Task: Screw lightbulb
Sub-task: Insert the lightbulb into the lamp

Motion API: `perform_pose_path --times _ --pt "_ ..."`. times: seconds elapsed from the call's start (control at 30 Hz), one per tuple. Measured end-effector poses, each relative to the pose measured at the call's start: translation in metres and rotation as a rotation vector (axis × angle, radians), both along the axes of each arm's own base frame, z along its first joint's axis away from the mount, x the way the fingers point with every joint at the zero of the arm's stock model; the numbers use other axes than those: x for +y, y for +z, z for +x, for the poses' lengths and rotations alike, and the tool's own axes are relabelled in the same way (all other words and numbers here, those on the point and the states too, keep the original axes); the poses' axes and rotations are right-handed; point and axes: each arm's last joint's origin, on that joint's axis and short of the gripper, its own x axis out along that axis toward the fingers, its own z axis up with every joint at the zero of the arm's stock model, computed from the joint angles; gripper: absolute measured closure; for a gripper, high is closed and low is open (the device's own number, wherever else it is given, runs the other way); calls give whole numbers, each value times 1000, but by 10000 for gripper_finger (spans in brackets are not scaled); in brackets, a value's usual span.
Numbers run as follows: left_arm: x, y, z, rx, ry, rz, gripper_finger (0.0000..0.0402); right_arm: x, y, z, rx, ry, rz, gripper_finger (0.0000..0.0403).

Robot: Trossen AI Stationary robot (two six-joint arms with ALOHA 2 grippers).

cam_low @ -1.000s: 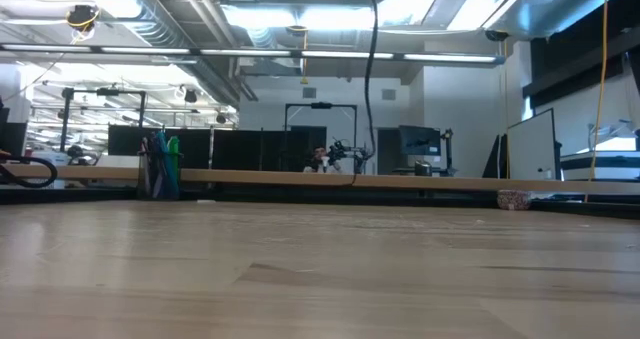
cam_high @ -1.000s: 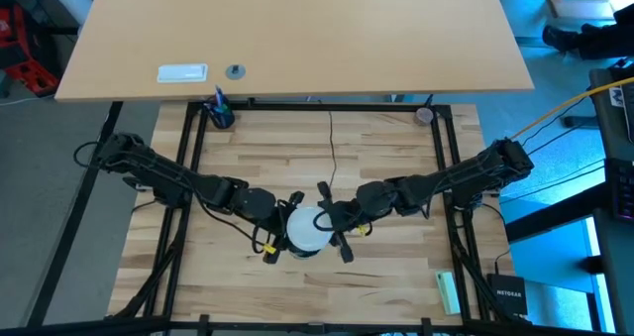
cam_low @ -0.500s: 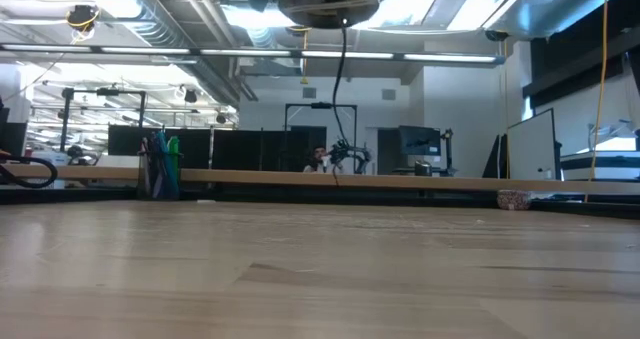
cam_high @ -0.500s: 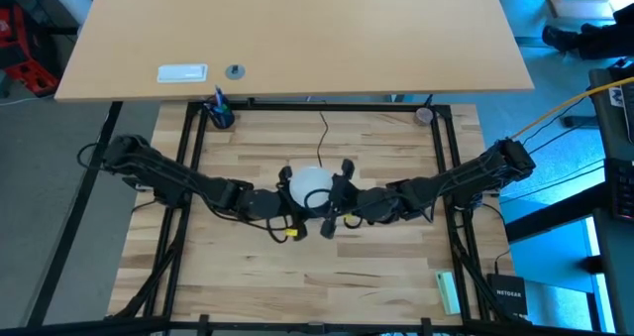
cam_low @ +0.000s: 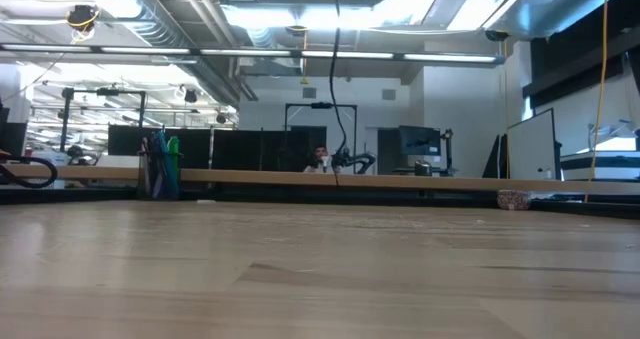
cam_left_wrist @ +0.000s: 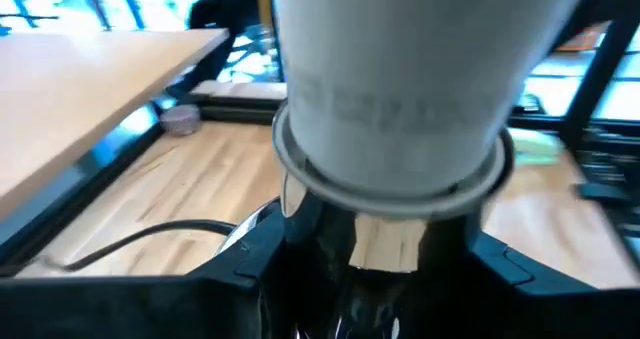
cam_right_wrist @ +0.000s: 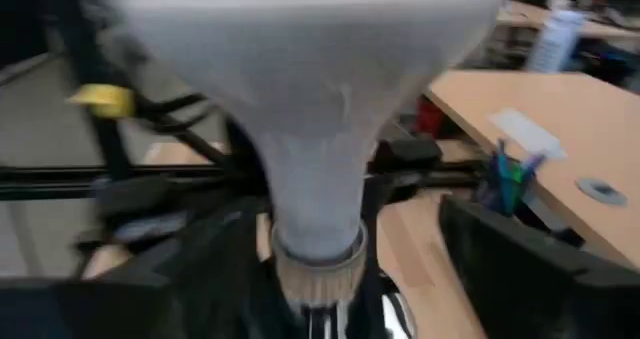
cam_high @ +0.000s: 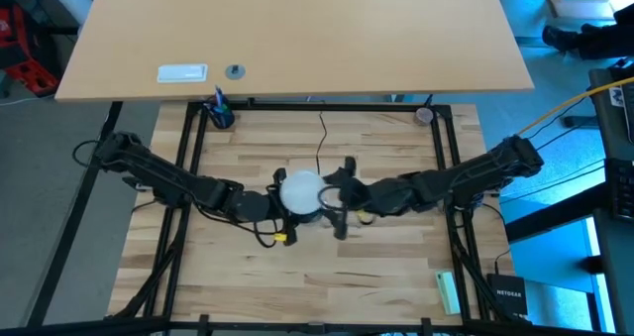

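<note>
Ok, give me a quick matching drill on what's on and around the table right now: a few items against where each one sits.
Items:
1. lightbulb
2. black cord
3. green box
4. white label

Places:
A. near-right corner of the table
B. between the two grippers, mid-table
C. far desk, left side
D. running from mid-table toward the far edge

Pairs: 1-B, 2-D, 3-A, 4-C

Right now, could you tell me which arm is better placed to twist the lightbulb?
Right, probably. The right gripper is open beside the lightbulb, free to close on it; the left gripper seems shut on the socket, holding it off the table.
</note>
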Motion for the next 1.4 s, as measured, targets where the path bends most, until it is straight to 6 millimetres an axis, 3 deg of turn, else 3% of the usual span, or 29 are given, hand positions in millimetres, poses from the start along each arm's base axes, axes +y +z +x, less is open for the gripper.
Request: perform_pose_path --times 0.13,0.27,0.47,0.67,0.9,1.07,1.27,1.4 --pt "-3 7 -7 16 -143 -15 233 3 14 -22 31 135 -39 39" --pt "-9 11 -8 -7 -325 -39 238 6 19 -27 24 282 -38 35" --pt "-10 10 2 -66 -595 -97 237 8 9 -3 -34 429 -8 70" --pt "-1 1 6 8 -576 -109 237 14 -4 19 -101 557 56 108" --pt "1 -1 6 20 -565 -122 236 14 -6 22 -102 529 62 158" --pt "2 -1 6 29 -555 -128 237 12 -8 22 -80 453 50 245" --pt "5 -4 6 54 -480 -111 237 8 -10 19 -29 293 51 251" --pt "10 -5 7 48 -277 -84 237 1 -12 17 -9 63 50 251"
